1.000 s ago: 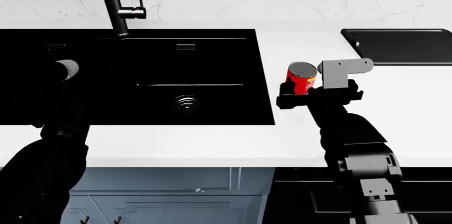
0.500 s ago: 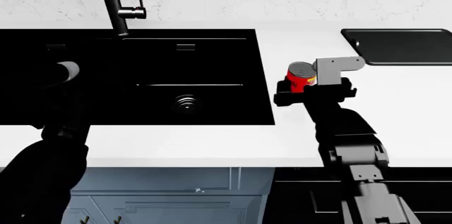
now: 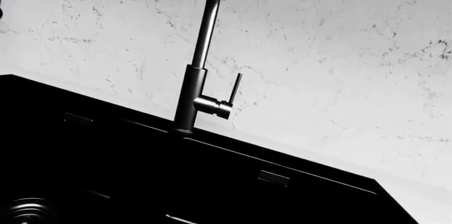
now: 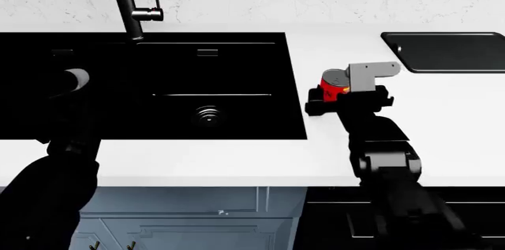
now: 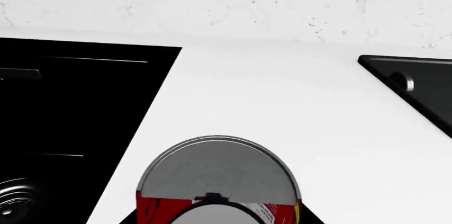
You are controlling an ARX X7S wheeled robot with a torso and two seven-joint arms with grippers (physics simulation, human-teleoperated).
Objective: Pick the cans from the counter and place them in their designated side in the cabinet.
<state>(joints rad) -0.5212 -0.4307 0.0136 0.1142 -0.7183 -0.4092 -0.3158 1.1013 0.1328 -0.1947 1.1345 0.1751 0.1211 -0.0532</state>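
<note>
Can on the counter at the right gripper

The can [image 4: 334, 84] stands upright on the white counter [image 4: 236, 161], long axis vertical, silver top [image 5: 219, 171] up, between the black sink [image 4: 150, 84] and the black tray [image 4: 446, 52]. The right gripper [image 4: 339, 101] sits at its base, fingers on either side; whether they clamp it cannot be told. The left gripper is out of sight; its arm [image 4: 55, 161] hangs over the sink by the faucet [image 3: 201, 75].

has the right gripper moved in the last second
Yes. In the head view the right gripper has shifted left toward the sink, closing around the can.
</note>
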